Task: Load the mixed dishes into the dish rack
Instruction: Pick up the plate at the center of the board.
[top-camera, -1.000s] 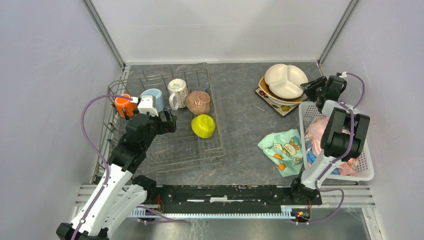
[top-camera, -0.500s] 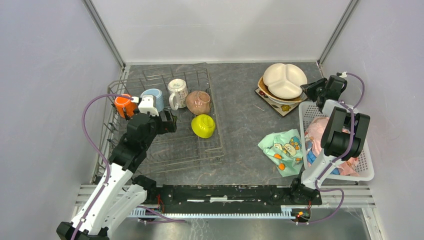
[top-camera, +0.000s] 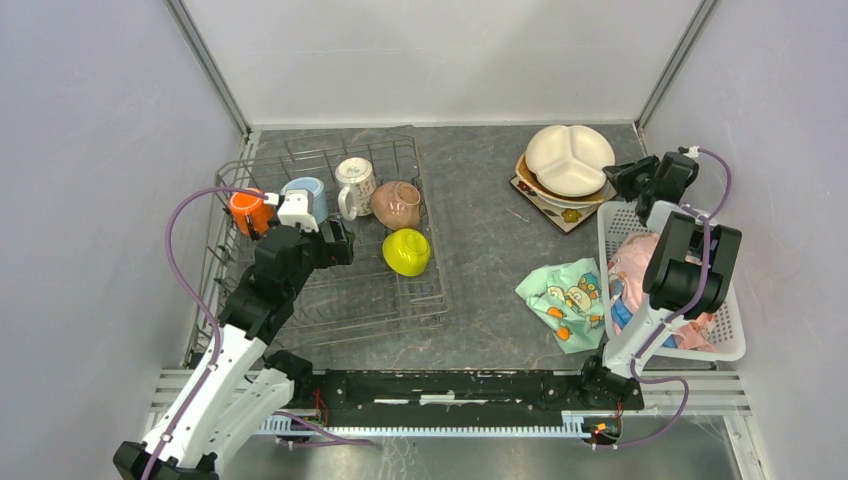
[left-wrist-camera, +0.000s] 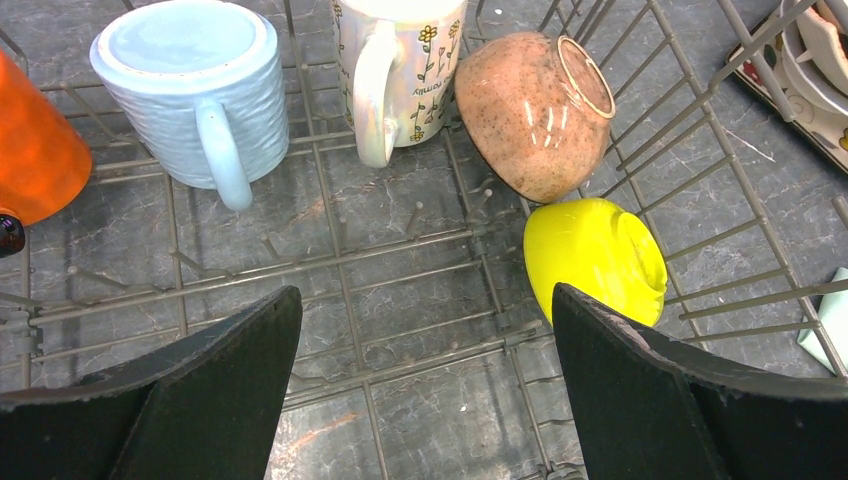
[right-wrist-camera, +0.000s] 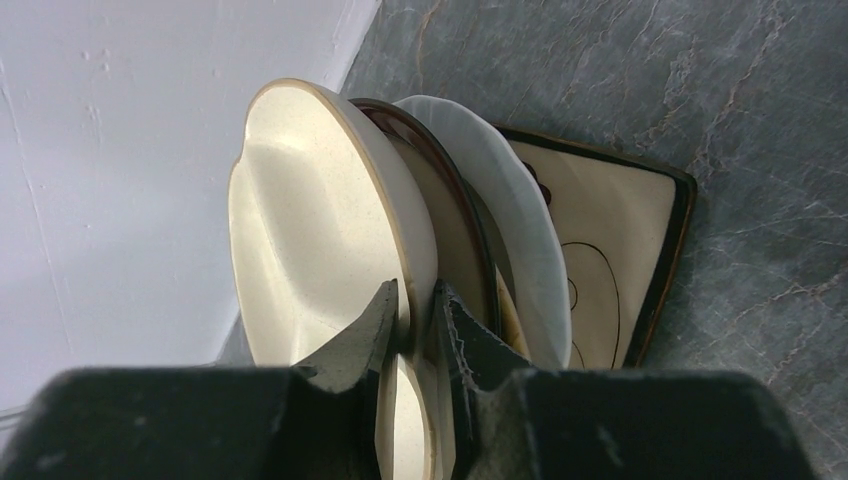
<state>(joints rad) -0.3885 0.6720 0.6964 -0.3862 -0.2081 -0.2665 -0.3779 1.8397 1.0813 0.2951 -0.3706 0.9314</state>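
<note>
Faintly, floral mug (left-wrist-camera: 410, 60) txt maybe "family", R pincer (right-wrist-camera: 418, 312) gripping plate (right-wrist-camera: 310, 230)

"family" on white patterned mug (left-wrist-camera: 405, 75)

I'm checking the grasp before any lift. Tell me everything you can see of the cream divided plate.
The cream plate is round and glossy like glazed ceramic, with a thin brown rim and three shallow sections. It lies face up on top of the stack of other plates at the far right of the table. The right tool pinches its rim, one finger on each face.
</note>
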